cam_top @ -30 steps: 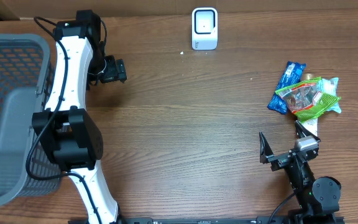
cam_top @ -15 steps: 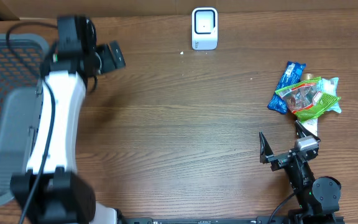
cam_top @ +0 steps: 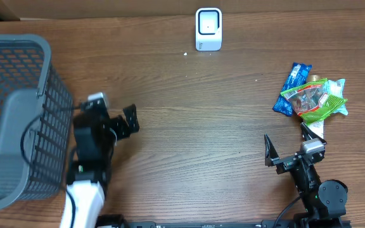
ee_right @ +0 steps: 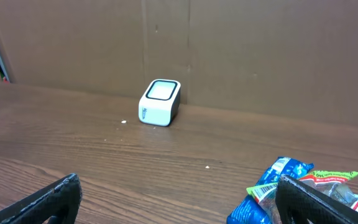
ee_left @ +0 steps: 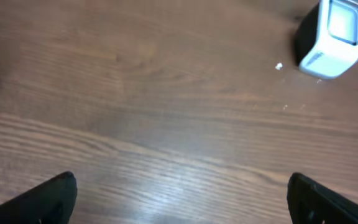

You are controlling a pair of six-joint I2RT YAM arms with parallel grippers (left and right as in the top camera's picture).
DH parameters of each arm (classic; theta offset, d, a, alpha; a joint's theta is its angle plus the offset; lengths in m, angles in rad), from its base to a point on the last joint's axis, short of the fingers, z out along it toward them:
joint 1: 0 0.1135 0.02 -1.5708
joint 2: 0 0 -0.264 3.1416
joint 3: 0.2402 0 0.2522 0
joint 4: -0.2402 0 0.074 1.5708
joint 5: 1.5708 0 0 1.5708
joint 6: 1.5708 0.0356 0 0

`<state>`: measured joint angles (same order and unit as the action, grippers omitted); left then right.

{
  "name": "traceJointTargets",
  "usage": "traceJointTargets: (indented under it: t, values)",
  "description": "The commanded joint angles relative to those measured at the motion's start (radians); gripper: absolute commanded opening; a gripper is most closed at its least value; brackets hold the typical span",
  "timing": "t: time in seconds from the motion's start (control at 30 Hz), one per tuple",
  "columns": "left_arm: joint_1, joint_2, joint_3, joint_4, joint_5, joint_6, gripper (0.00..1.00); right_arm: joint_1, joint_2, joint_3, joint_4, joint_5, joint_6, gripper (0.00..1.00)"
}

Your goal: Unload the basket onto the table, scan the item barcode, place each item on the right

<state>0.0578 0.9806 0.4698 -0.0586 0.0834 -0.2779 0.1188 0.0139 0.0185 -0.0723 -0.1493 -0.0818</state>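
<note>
No item is held yet; the step in hand is the left one's retreat; left end effector and right end effector both stand wide, empty; packets lie heaped at the right, near the right one; scanner sits at the far edge; next, probably grasp one packet, carry it over open tabletop to the scanner; basket crowds the left.

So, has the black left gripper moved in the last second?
Yes. The left gripper came toward the near edge, farther from the white box-shaped scanner.
</note>
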Motion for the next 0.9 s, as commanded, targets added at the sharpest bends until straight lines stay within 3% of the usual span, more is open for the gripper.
traceJointTargets:
  t: [0.0,0.57,0.87]
  values:
    - [-0.008,-0.166,-0.132,0.06,0.005,0.013,1.0,0.005,-0.011,-0.011,0.005,0.003,0.005,1.0]
    - [-0.008,-0.676,-0.363,0.075,-0.016,0.056,1.0,0.005,-0.011,-0.011,0.005,0.003,0.004,1.0]
    - [-0.008,-0.818,-0.435,0.071,0.026,0.206,1.0,0.005,-0.011,-0.011,0.005,0.003,0.005,1.0]
